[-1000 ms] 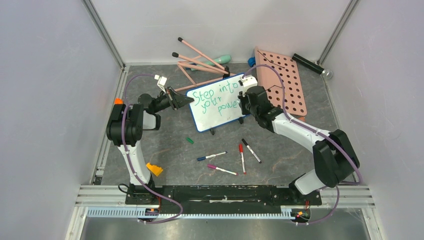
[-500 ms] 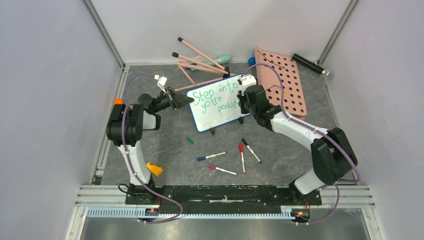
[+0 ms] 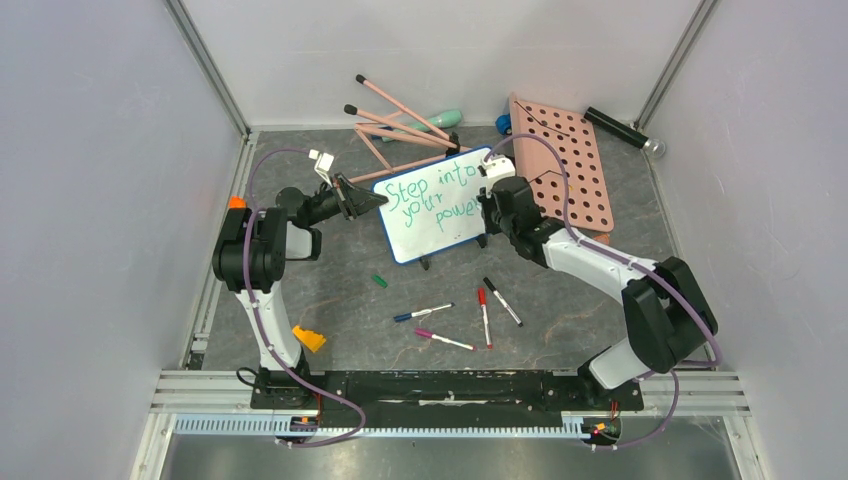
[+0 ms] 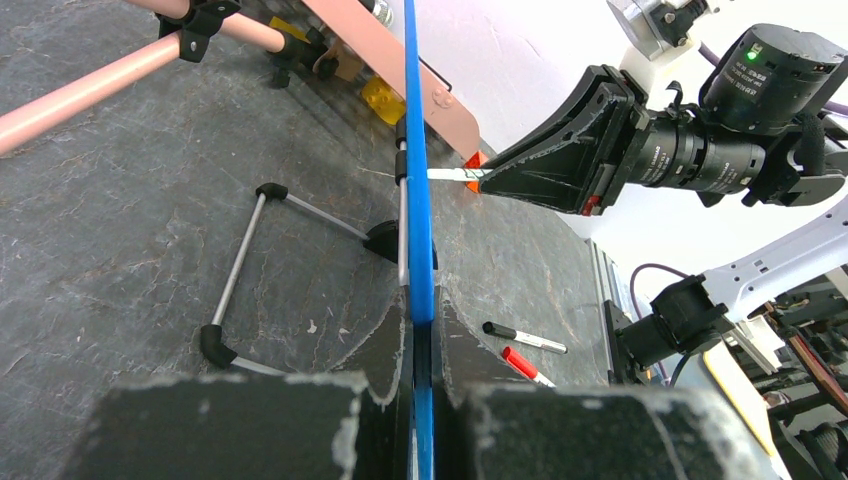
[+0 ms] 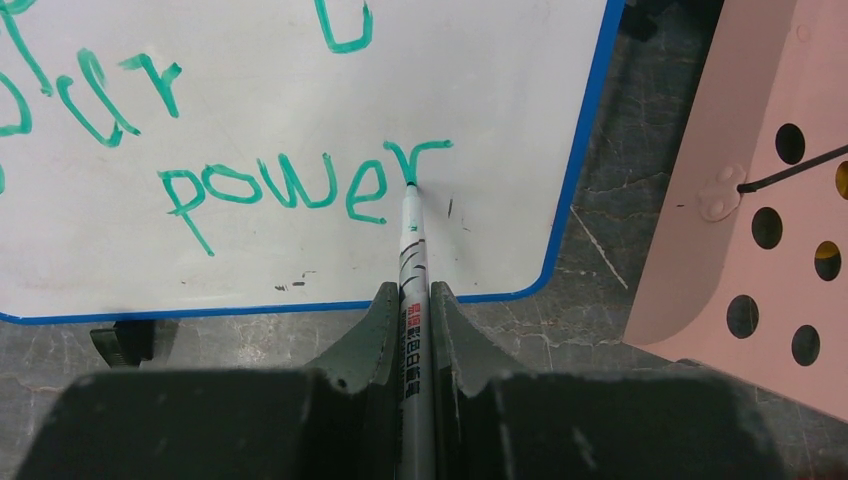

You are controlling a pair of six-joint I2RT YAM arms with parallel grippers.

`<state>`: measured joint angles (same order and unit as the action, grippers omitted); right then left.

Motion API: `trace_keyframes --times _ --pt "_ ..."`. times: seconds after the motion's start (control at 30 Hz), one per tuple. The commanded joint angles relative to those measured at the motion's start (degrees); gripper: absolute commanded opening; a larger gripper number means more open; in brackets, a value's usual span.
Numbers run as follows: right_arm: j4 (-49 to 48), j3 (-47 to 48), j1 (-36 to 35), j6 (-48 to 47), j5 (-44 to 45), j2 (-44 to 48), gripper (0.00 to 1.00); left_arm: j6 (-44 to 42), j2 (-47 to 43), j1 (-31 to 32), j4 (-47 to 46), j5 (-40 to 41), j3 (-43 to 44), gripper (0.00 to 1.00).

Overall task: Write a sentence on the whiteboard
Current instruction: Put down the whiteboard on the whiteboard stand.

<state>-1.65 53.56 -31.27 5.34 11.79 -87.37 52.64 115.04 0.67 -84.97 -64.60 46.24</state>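
The whiteboard [image 3: 437, 205], white with a blue frame and black feet, stands tilted in the middle of the table. Green words "Step into your power" [image 3: 432, 204] fill it in three lines. My left gripper [image 3: 372, 200] is shut on the board's left edge, seen edge-on as a blue strip [image 4: 420, 250] between its jaws. My right gripper [image 3: 487, 206] is shut on a green marker [image 5: 411, 250] whose tip touches the board at the last "r" of "power" [image 5: 300, 185]. That gripper also shows in the left wrist view [image 4: 480, 174].
A pink board with round holes [image 3: 565, 165] lies right of the whiteboard, close to my right arm. Pink rods [image 3: 395, 120] lie behind. Loose markers [image 3: 485, 310] and a green cap [image 3: 379, 281] lie in front. An orange piece [image 3: 308, 338] sits near the left base.
My right gripper has shifted slightly along the board's right part while drawing the last letter of "power". The left gripper and the board have not moved.
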Motion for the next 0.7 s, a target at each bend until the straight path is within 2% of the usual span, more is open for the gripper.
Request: trace_keyframes --times 0.0,0.07,0.2,0.47,0.5,0.53,0.67 --pt "-1.18 -0.56 0.24 -0.16 0.46 2.27 0.00 -0.57 0.67 0.02 -4.24 -1.50 1.56 0.02" --pt "-1.07 -0.51 0.23 -0.10 -0.19 3.34 0.00 -0.06 0.78 -0.02 -4.24 -1.71 1.91 0.04" --pt "-0.74 -0.80 0.25 -0.07 -0.69 6.96 0.00 -0.03 -0.13 -0.19 -4.24 -1.25 1.30 0.24" --pt "-1.22 -4.78 0.19 0.39 1.64 14.46 0.00 -1.99 -3.47 -2.05 -4.24 0.54 -2.53 0.54" --pt "-1.42 -5.29 0.24 0.49 1.81 15.56 0.00 -2.22 -3.82 -2.25 -4.24 0.64 -2.87 0.82" --pt "-1.38 -5.75 0.26 0.54 1.92 16.17 0.00 -2.26 -4.14 -2.36 -4.24 0.59 -3.10 0.99" --pt "-0.04 -6.48 0.24 0.43 2.09 18.16 0.00 -2.72 -6.88 -3.41 -4.24 2.07 -5.57 1.00"
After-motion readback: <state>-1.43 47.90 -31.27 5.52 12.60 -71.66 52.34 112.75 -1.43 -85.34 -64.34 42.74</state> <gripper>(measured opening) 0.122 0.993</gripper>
